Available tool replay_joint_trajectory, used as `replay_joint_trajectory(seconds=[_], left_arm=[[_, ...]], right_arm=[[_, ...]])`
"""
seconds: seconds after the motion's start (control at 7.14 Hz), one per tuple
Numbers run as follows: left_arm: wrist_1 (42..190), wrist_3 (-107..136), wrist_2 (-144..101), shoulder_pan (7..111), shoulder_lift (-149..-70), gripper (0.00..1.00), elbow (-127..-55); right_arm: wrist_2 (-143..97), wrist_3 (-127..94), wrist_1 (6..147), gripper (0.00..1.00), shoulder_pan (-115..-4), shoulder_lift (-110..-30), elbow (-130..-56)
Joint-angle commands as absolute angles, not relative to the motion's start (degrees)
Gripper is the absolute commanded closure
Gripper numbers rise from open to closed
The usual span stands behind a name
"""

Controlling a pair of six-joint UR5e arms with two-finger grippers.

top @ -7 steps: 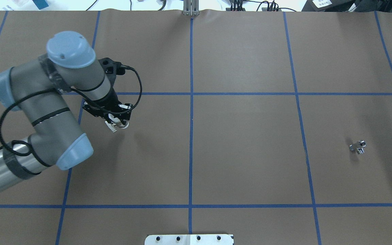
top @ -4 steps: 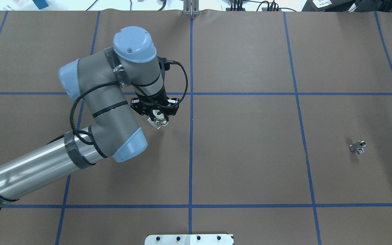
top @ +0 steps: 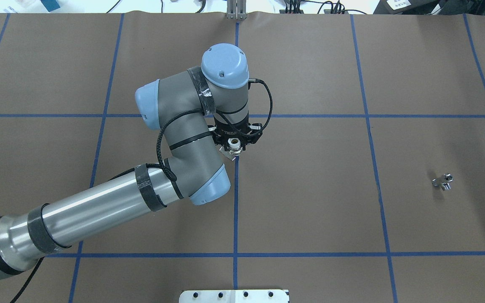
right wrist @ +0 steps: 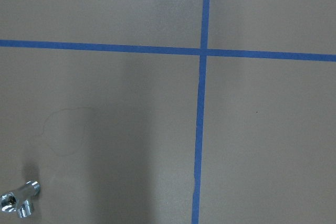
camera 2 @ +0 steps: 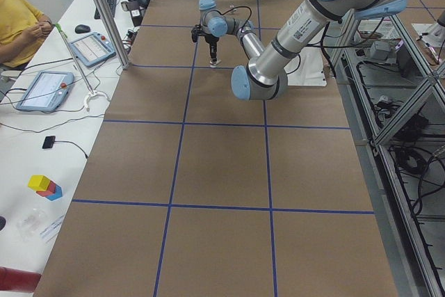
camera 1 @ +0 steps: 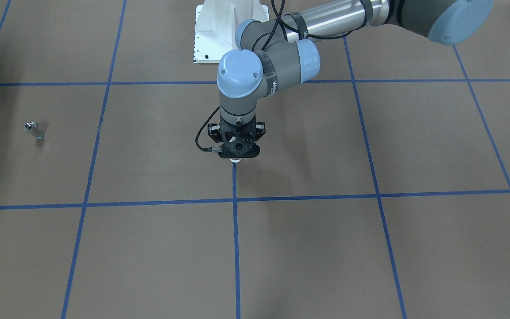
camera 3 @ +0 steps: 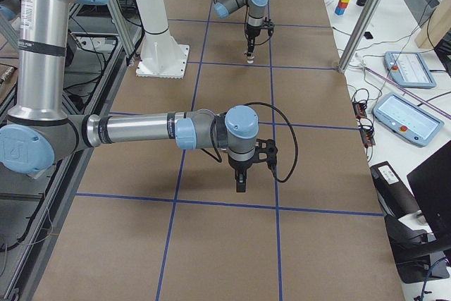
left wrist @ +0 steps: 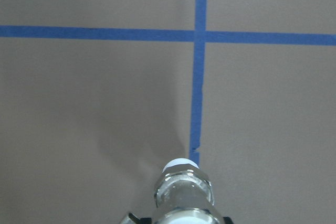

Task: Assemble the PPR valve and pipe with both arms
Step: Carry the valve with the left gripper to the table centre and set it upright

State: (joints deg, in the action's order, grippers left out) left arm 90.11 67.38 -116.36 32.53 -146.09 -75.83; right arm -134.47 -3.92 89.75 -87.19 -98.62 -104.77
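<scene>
The grey-jointed, blue-capped left arm (top: 99, 210) with its bright metal forearm comes in from the overhead view's left edge over the brown paper-covered table (top: 310, 210). Its black two-finger left gripper (top: 235, 145) points straight down near the table's middle, fingers clamped on the small white plastic, metal-banded PPR valve (left wrist: 184, 192). The valve hangs lengthwise from the fingertips, white end downward, over the central blue tape line (top: 236, 202) and near a crossing of lines; whether its tip touches the paper I cannot tell.

Further right, the tiny shiny silver metal pipe (top: 443, 182) lies on its side on the paper, well apart from the valve and the left gripper. The grey right arm (camera 3: 134, 130) shows only in the side view from the robot's right, forearm about level; its black right gripper (camera 3: 241, 182) points down close above the table, and whether those fingers are apart or together I cannot tell. The right wrist view has the pipe in its lower-left corner.
</scene>
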Motion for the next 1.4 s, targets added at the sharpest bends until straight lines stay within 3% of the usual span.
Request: replay_joint_trajectory(seconds=[0.0, 0.42, 0.56, 0.84, 0.98, 1.26], left_arm=[[90.6, 67.6, -115.8, 31.9, -146.3, 0.88, -75.3], [90.6, 67.3, -115.8, 31.9, -146.2, 0.32, -75.3], [90.5, 67.3, -115.8, 31.9, -146.1, 0.20, -75.3], [90.5, 67.4, -115.8, 31.9, -146.1, 0.11, -75.4], [90.5, 67.2, -115.8, 31.9, -146.1, 0.01, -75.8], [88.6, 67.8, -118.4, 35.3, -145.8, 0.01, -81.3]], right_arm=[[-134.5, -4.0, 89.8, 0.00, -87.2, -98.5, -104.8], [-134.5, -4.0, 89.8, 0.00, -87.2, -98.5, -104.7], [-134.5, -3.9, 89.8, 0.00, -87.2, -98.5, -104.7], [-134.5, -4.0, 89.8, 0.00, -87.2, -98.5, -104.7], [-134.5, -3.9, 89.8, 0.00, -87.2, -98.5, -104.7], [-134.5, -4.0, 89.8, 0.00, -87.2, -98.5, -104.8]])
